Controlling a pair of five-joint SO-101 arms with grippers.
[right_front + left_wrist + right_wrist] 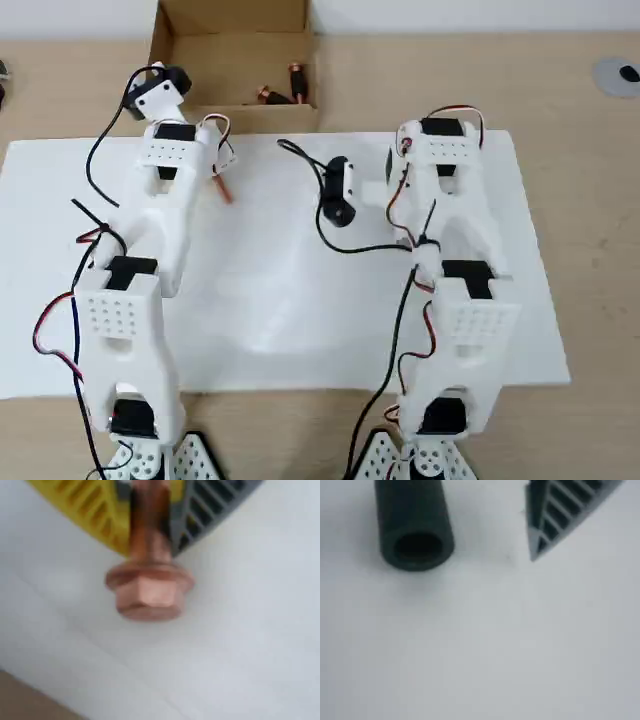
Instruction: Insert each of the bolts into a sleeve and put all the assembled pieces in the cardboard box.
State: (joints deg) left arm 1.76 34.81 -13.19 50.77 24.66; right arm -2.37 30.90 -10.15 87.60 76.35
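While the copper bolt [150, 587] was clamped in the left claw [150, 542], head sticking out, the dark sleeve [415, 527] lay loose on the white sheet [495, 655] just beside the right claw [398, 172], which was spread apart. It looked like the joining step. Next, that claw would need to grab the sleeve and line its hole up with the bolt.

Copper flange bolt [149, 587]: shank clamped in left pincer [150, 540]. Dark hollow sleeve [415, 525]: lying on white sheet [495, 645]. Cardboard box [165, 40]: open, two assemblies [297, 82] inside.
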